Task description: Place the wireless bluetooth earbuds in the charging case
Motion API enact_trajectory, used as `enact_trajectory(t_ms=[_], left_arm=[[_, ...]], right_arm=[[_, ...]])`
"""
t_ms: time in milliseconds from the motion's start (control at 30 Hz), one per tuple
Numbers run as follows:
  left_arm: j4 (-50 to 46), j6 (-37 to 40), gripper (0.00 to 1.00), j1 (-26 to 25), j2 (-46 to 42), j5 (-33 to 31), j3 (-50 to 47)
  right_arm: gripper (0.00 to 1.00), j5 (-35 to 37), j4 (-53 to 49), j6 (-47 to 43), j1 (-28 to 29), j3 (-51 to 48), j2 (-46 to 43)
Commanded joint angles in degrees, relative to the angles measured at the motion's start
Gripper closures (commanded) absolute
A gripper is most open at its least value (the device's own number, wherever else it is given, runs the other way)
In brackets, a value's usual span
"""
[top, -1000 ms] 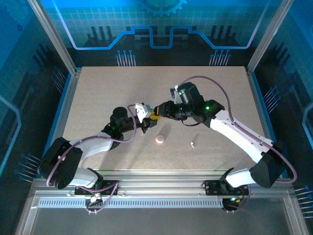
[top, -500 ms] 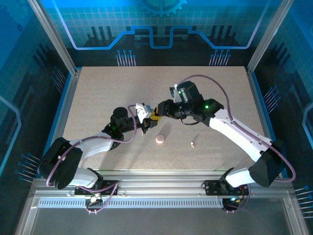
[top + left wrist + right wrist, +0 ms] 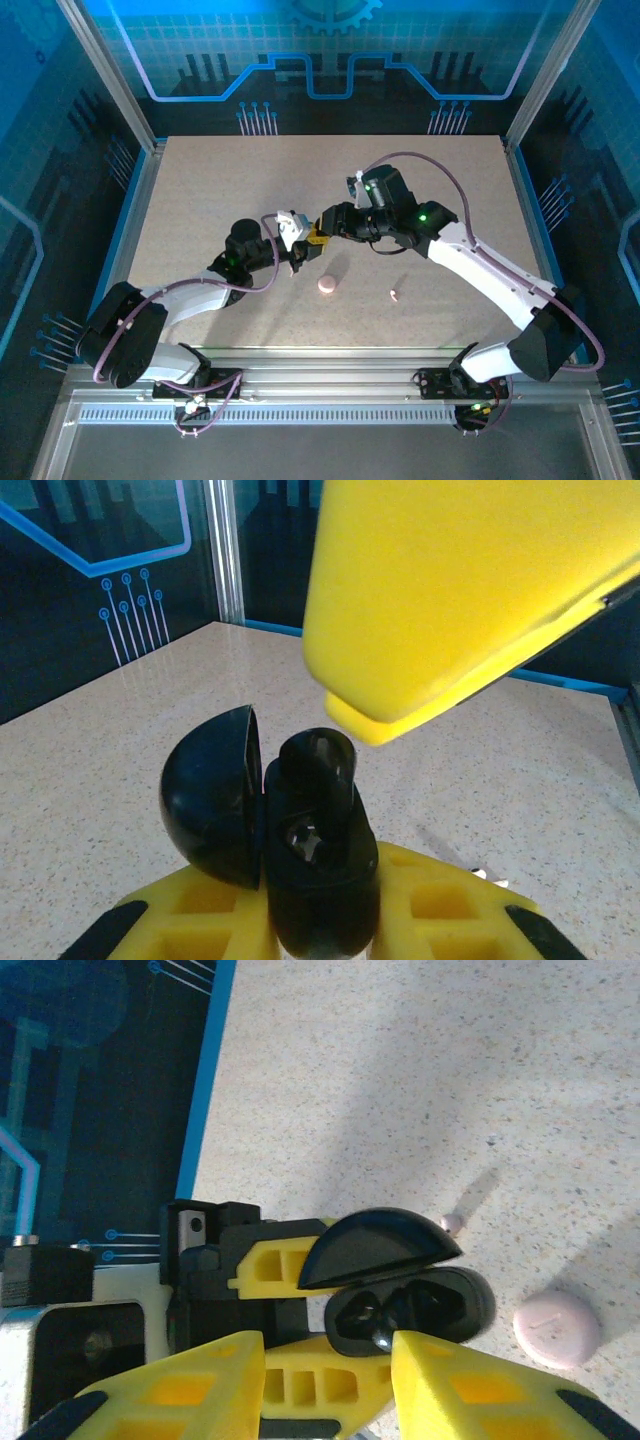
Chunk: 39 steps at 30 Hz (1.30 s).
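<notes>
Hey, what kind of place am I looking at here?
Probably a lab or demo robot work cell: a left arm and a right arm mounted at the edge of a speckled table, enclosed by an aluminium frame and blue-lit panels printed with circuit patterns.

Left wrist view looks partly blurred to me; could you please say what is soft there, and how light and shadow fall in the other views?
Left wrist: the right gripper's yellow finger looms soft and out of focus at the top, while the black open shell below is fairly sharp. Right wrist: broad soft shadows cross the table diagonally. Top external: even light, faint arm shadows.
</notes>
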Motion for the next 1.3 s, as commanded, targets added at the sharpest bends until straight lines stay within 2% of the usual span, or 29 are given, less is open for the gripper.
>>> enact_trajectory(t_ms=[0,267,1267], left_arm=[[0.7,3.4,0.79,-0.6,-1.6,-0.8,-0.4],[-0.4,6.0,0.79,-1.0,-2.1,-2.3,-0.7],[-2.7,6.3,0.79,-1.8,-4.1,-2.7,-0.7]], right_arm=[[0.6,2.4,-4.4,0.0,-0.6,1.5,-2.9],[0.62,0.4,-3.5,1.9,-0.3,1.2,-2.5],[0.67,-2.5,-0.9,1.3,-0.3,3.7,2.4]])
